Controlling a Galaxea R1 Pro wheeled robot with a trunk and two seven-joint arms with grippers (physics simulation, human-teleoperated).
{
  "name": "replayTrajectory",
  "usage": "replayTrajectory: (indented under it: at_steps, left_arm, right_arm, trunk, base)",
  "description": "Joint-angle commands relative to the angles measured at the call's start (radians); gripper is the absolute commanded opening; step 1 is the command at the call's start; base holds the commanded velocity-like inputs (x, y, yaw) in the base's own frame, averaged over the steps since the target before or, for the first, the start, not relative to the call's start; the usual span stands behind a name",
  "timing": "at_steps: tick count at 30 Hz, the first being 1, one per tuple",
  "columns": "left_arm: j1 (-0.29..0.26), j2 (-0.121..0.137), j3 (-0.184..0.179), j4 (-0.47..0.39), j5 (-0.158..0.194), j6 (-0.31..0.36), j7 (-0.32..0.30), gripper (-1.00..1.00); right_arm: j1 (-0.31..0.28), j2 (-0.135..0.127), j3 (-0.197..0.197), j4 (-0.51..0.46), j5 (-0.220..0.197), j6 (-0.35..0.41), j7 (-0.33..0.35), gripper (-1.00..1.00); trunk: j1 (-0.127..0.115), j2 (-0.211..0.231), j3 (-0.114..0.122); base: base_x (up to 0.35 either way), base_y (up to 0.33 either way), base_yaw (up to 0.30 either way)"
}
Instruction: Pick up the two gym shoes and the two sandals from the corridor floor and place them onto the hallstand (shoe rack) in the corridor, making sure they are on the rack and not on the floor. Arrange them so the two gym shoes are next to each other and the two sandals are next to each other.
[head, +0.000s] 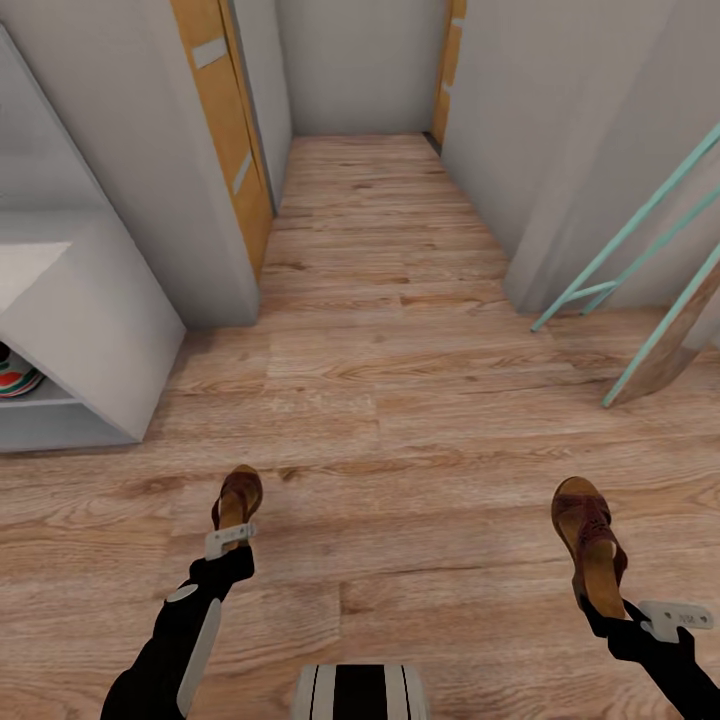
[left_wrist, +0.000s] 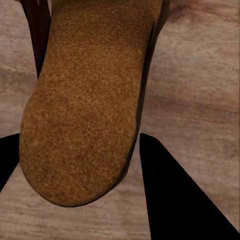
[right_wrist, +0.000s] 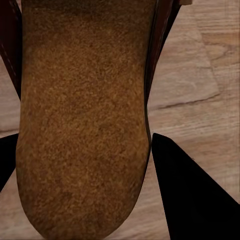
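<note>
The corridor floor (head: 400, 330), light wood-grain plank, runs ahead between grey walls toward a far end wall, with orange-framed doors (head: 225, 110) on either side. At the left edge stands the hallstand (head: 90, 300), a grey-white unit whose open lower shelf already holds a gym shoe (head: 15, 378) — green stripes and a red patch show, though too little of it is in frame to tell whether its partner sits beside it. On the right, a teal-framed rack (head: 640, 260) leans against the wall, near but off the direct path to the stand.

Both sandals are off the floor, one in each hand. The left gripper (head: 230, 540) is clenched on the heel end of the left sandal (head: 238, 497), and the left wrist view shows its tan footbed (left_wrist: 85, 100) wedged between the dark fingers (left_wrist: 175, 200). The right gripper (head: 615, 610) likewise grasps the right sandal (head: 588, 540) by its heel end, footbed (right_wrist: 82, 125) between the fingers (right_wrist: 195, 195).

These look light and stiff in the sole, with a suede-like footbed that should grip well; the heel hold seems sound, the wide strap being the softer part. The stand's near side panel is the main thing to clear — the robot probably must turn left before reaching a shelf.
</note>
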Motion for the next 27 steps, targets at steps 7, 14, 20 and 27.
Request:
replayTrajectory:
  at_steps: [7, 14, 20, 27]
  left_arm:
    - [0.0, 0.0, 0.001, 0.002, -0.002, -0.005, -0.004, -1.0]
    - [0.0, 0.001, 0.001, 0.002, -0.002, -0.005, -0.004, -1.0]
    - [0.0, 0.001, 0.001, 0.002, -0.002, -0.006, -0.004, -1.0]
    - [0.0, 0.001, 0.002, 0.002, -0.002, -0.006, -0.004, -1.0]
  right_arm:
    - [0.0, 0.0, -0.001, -0.001, -0.003, 0.002, -0.001, -1.0]
    - [0.0, 0.0, -0.001, -0.001, -0.003, 0.002, -0.001, -1.0]
    - [0.0, 0.0, -0.001, -0.002, -0.003, 0.001, -0.001, -1.0]
    - [0.0, 0.0, 0.002, -0.002, -0.003, 0.0, -0.001, -1.0]
  trunk:
    - [0.0, 0.0, 0.0]
    - [0.0, 0.0, 0.0]
    - [0.0, 0.0, 0.0]
    - [0.0, 0.0, 0.0]
  base:
    - [0.0, 0.198, 0.0]
    - [0.0, 0.26, 0.0]
    - [0.0, 0.273, 0.0]
    - [0.0, 0.276, 0.0]
